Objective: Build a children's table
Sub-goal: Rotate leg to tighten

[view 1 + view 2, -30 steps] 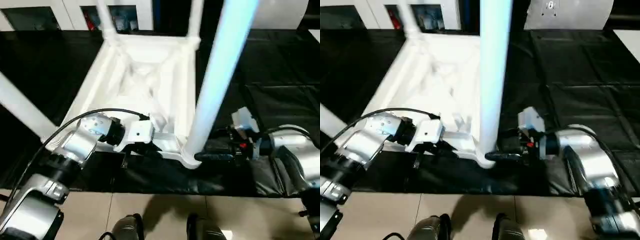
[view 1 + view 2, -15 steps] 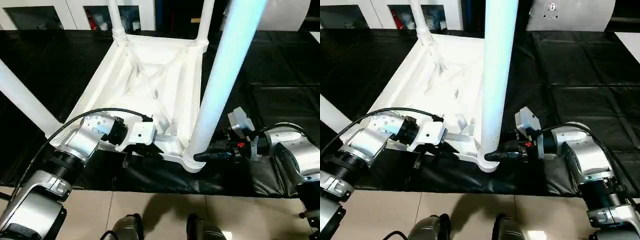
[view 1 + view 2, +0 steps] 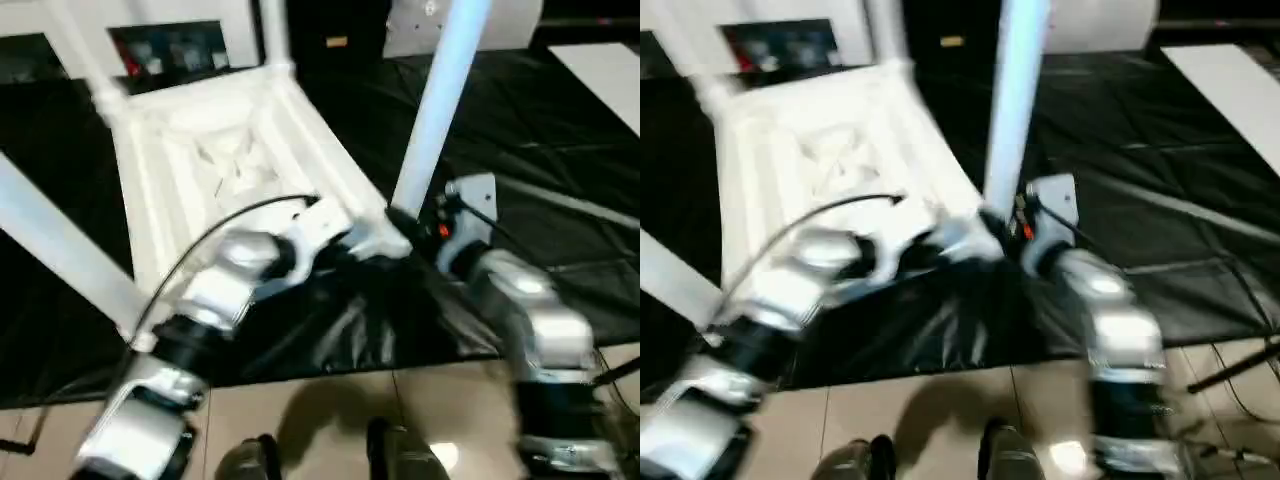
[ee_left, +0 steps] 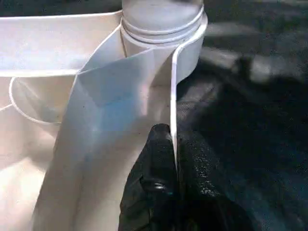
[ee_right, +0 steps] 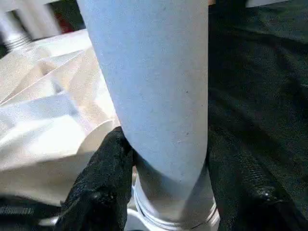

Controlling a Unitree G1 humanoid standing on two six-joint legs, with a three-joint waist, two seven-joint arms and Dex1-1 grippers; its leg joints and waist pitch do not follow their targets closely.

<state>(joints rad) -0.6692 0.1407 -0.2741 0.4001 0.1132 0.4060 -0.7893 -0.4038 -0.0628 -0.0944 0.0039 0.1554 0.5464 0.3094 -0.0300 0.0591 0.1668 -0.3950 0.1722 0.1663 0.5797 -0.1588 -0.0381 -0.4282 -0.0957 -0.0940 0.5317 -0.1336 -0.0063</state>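
The children's table (image 3: pixel 230 160) lies upside down on the black sheet, its ribbed underside facing up, with legs standing in its corner sockets. My left gripper (image 4: pixel 168 134) is shut on the thin rim (image 4: pixel 173 86) of the top, just beside the near right corner socket (image 4: pixel 161 19). My right gripper (image 5: pixel 163 144) is shut on the near right leg (image 5: pixel 154 86) just above that socket, one black finger (image 5: pixel 108 163) on each side of it. In the head view both grippers meet at that corner, the left gripper (image 3: pixel 365 245) beside the right gripper (image 3: pixel 405 222) at the foot of the leg (image 3: pixel 440 100).
Another leg (image 3: pixel 50 240) slants up at the near left, and two more (image 3: pixel 272 35) rise at the far corners. The black sheet (image 3: pixel 560 170) spreads to the right, with a white panel (image 3: pixel 600 70) at the far right. Tiled floor (image 3: pixel 330 410) lies below the front edge.
The whole picture has swung and tilted, so the camera has moved. Both grippers stay at the same near right corner, the right one still around the foot of the leg.
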